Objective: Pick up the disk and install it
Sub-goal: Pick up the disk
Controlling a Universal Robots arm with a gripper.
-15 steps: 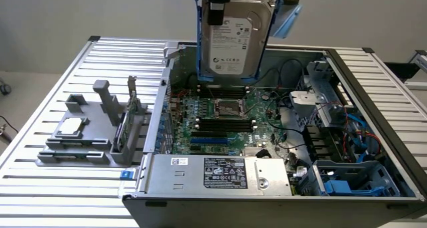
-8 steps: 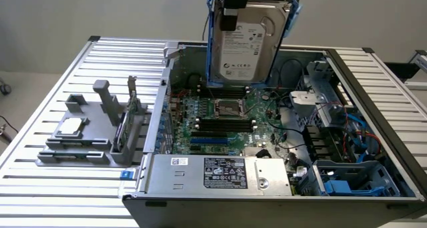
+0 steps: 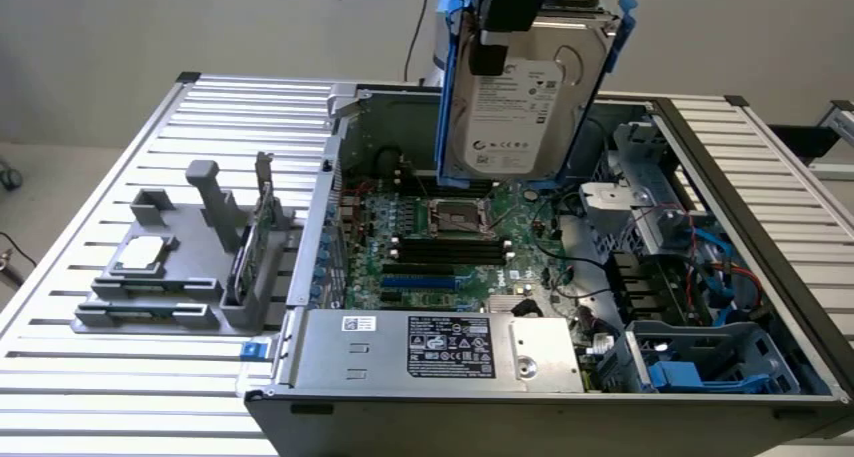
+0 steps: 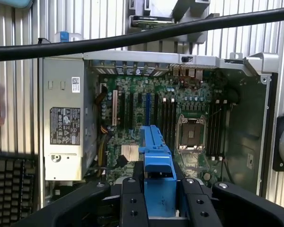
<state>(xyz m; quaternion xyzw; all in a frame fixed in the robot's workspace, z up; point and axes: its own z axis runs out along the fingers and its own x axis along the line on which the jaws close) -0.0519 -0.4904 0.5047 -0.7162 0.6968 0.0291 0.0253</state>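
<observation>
Partly closed, the claw point(image 4: 160, 204) grips the upright disk point(image 3: 514, 117) above the open computer case point(image 3: 534, 429) on a slatted metal table point(image 3: 80, 377).

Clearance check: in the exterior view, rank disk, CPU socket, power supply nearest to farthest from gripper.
1. Disk: clamped in the gripper, above the case.
2. CPU socket: on the board, below the disk.
3. Power supply: at the case's camera-side end.

Probably a robotics lab or workshop: a slatted metal bench point(image 3: 80, 377) carrying an opened computer case point(image 3: 534, 429)
</observation>
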